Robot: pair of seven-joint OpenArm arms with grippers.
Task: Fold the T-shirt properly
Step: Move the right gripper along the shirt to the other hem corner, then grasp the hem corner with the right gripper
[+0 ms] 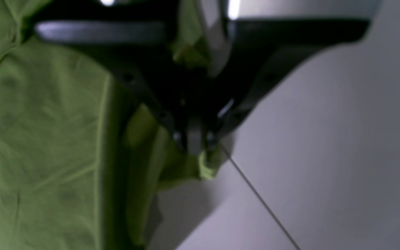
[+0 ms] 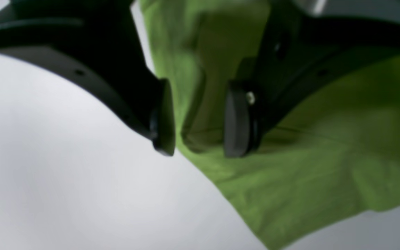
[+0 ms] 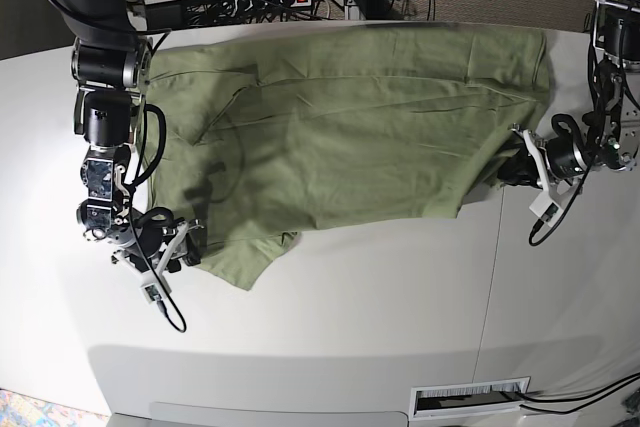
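Your T-shirt (image 3: 350, 137) lies spread across the counter's (image 3: 350, 317) far half. Your left gripper (image 1: 200, 152) is pinched tight on its hem corner near the counter's right edge, ready to carry a fold, while your right gripper (image 2: 200, 121) straddles the sleeve edge with jaws wide, nothing gripped yet.
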